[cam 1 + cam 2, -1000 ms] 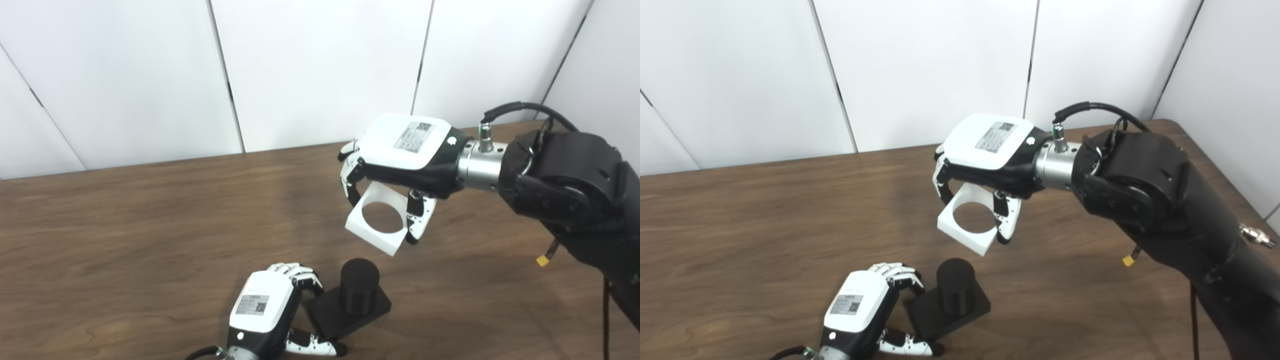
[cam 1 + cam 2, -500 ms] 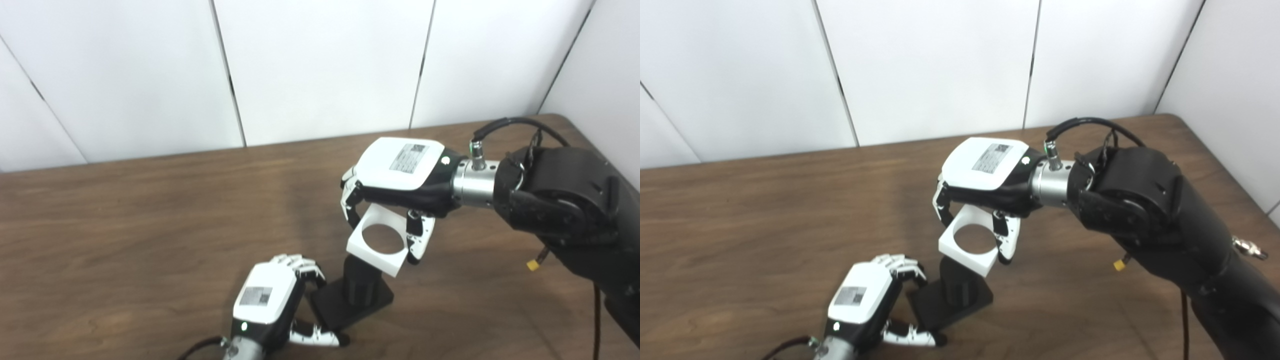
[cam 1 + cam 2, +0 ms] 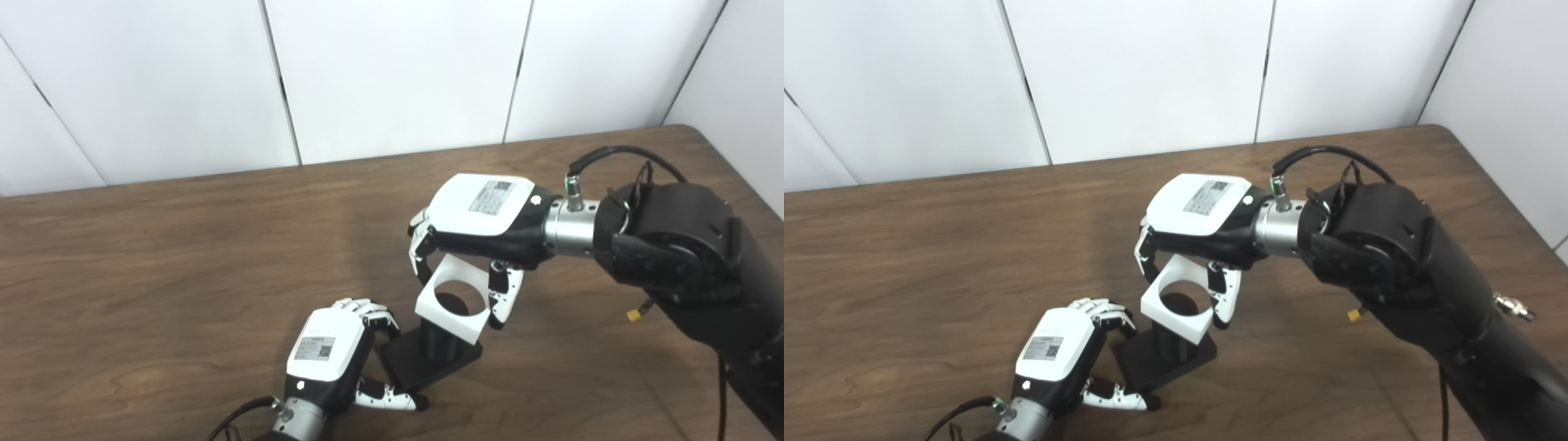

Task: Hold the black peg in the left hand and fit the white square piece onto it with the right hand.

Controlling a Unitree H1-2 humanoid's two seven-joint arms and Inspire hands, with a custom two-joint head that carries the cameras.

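Observation:
A black peg (image 3: pixel 442 343) stands upright on its flat black base (image 3: pixel 422 364) on the table. My left hand (image 3: pixel 327 355) is shut on the base's near left corner, fingers over the top and thumb along the front edge. My right hand (image 3: pixel 474 214) is shut on the white square piece (image 3: pixel 452 299), held between fingers and thumb just above the peg. The piece's round hole is over the peg's top, which shows dark through the hole (image 3: pixel 1176 303). I cannot tell whether the peg has entered the hole.
The brown wooden table (image 3: pixel 153 257) runs to a white panelled wall behind. Its right edge (image 3: pixel 1500 190) is close to my right arm. A black cable (image 3: pixel 606 153) loops over my right wrist.
My right hand has come down and to the left with the white piece, from above and to the right of the peg to right over it. The camera has tilted down a little.

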